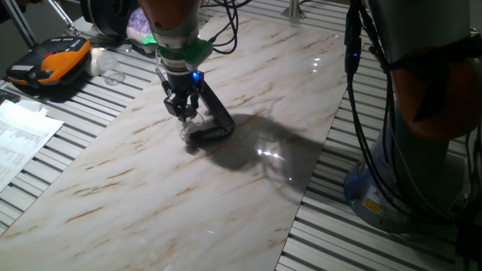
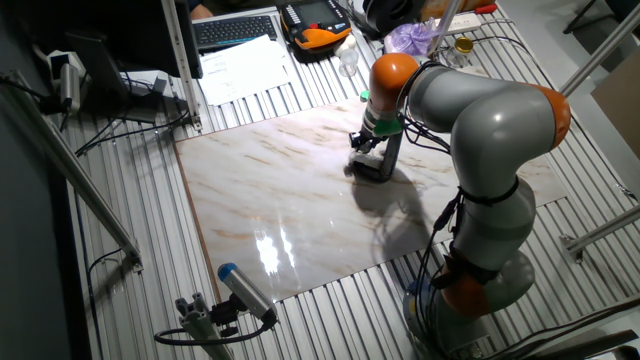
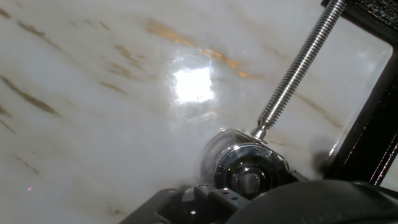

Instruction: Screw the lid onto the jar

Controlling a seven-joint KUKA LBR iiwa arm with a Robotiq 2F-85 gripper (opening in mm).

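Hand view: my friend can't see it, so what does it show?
A shiny silver lid sits on a small glass jar, pressed by the screw of a black clamp. Everything rests on a pale marble tabletop.

No text, brand or number can be read: the printed sheets and the yellow label on the robot base are too blurred.
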